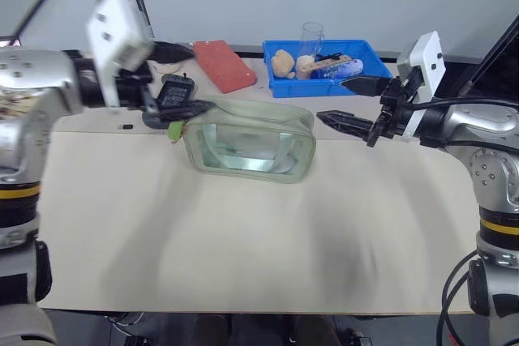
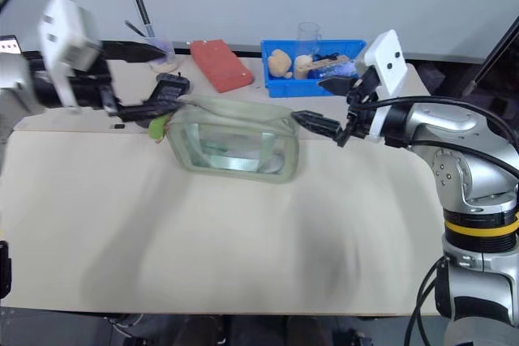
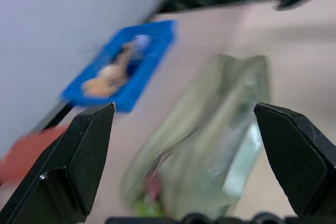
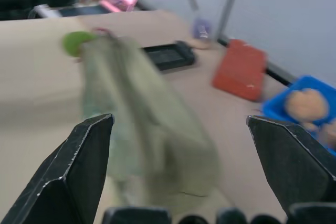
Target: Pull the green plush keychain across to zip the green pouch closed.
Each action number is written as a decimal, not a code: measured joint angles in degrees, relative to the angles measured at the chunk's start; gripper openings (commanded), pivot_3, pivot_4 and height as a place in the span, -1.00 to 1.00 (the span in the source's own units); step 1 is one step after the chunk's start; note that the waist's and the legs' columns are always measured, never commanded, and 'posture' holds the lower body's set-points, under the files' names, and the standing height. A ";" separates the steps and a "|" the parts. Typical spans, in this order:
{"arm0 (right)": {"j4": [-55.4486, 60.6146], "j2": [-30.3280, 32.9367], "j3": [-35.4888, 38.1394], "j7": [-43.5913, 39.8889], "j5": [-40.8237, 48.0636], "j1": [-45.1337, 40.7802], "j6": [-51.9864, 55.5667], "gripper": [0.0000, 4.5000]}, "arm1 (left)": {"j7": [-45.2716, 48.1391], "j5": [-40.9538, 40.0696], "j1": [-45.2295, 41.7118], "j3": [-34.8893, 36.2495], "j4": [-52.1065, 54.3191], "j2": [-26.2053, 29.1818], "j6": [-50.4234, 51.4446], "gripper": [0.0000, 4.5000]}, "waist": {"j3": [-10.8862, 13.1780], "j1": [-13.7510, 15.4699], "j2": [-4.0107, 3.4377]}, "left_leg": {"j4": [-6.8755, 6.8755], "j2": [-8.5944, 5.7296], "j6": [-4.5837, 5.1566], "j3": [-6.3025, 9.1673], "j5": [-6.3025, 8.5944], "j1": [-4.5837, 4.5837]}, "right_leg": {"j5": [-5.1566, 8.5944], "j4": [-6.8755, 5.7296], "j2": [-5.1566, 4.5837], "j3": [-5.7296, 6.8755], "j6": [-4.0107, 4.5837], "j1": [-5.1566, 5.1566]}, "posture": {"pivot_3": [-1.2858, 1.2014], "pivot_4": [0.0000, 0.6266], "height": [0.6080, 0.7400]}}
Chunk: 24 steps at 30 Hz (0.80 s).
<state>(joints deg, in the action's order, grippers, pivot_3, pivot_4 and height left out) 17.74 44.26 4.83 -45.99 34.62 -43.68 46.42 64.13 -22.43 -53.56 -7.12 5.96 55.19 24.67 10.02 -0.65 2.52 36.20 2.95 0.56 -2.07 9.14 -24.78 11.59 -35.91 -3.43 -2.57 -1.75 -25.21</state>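
Observation:
The green pouch (image 1: 249, 139) lies on the beige table a little behind its middle, with its clear window facing me. The green plush keychain (image 1: 175, 130) hangs at the pouch's left end, lime green with a bit of pink (image 3: 153, 188). My left gripper (image 1: 181, 79) hovers open just above and behind that left end, with nothing between its fingers. My right gripper (image 1: 333, 100) is open and empty a short way off the pouch's right end, pointing toward it. The wrist views show the pouch (image 4: 149, 129) between each gripper's spread fingers, and the keychain (image 4: 79, 42) at the pouch's near end in the left view, far end in the right.
A blue bin (image 1: 366, 56) with several small items and a clear cup (image 1: 312, 36) stands behind the pouch at the right. A red block (image 1: 225, 65) and a black device (image 1: 176, 87) lie behind the pouch at the left.

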 measured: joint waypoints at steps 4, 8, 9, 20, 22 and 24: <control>4.51 0.11 0.05 0.83 2.54 0.00 3.79 1.00 | 1.85 10.34 -2.08 -6.89 -7.05 -4.92 -12.52 1.00 | 0.00 -0.13 0.00 | 0.07 0.01 0.01 0.01 -0.01 -0.06 | -0.04 -0.06 0.02 -0.02 -0.05 -0.06 | 0.03 -0.52 1.00; 6.08 0.11 0.09 1.46 3.20 -0.02 5.08 1.00 | 2.50 17.84 -3.81 -10.03 -14.75 -7.72 -23.81 0.77 | 0.00 -0.14 0.00 | 0.12 0.01 0.02 0.01 0.00 -0.14 | -0.11 -0.05 0.01 -0.03 -0.15 -0.09 | 0.03 -0.52 1.00; 6.25 0.11 0.23 1.91 3.41 -0.01 5.45 1.00 | 3.03 19.10 -4.19 -10.29 -17.14 -8.39 -26.52 0.66 | 0.00 -0.11 0.00 | 0.14 0.01 0.02 0.01 0.00 -0.19 | -0.13 -0.06 0.01 -0.03 -0.14 -0.13 | 0.03 -0.52 1.00; 9.02 0.10 1.24 7.26 5.01 0.02 7.02 1.00 | 7.31 24.34 -6.09 -10.89 -27.23 -10.75 -35.92 -0.96 | 0.00 -0.07 0.00 | 0.37 0.01 0.09 0.04 0.04 -0.40 | -0.20 -0.13 0.00 -0.01 -0.26 -0.23 | 0.03 -0.52 1.00; 8.91 0.16 1.48 7.54 4.78 0.37 6.95 1.00 | 7.86 24.51 -6.26 -10.86 -27.22 -10.97 -35.82 -0.96 | 0.00 -0.07 0.00 | 0.39 0.02 0.09 0.04 0.04 -0.40 | -0.20 -0.14 0.00 -0.01 -0.26 -0.22 | 0.03 -0.52 1.00; 8.67 0.28 1.49 7.60 4.59 1.32 6.85 1.00 | 8.67 24.50 -6.40 -10.57 -26.90 -10.86 -34.75 -0.96 | 0.00 -0.09 0.00 | 0.39 0.01 0.09 0.04 0.04 -0.40 | -0.20 -0.15 0.00 -0.01 -0.27 -0.23 | 0.03 -0.52 1.00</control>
<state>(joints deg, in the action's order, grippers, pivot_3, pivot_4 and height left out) 26.41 44.54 6.32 -38.39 39.21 -42.36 53.27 72.81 2.08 -59.96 -17.69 -20.94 44.33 -10.08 10.02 -0.74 2.52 36.59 2.96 0.64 -2.02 9.18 -25.18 11.39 -36.06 -3.43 -2.57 -2.02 -25.43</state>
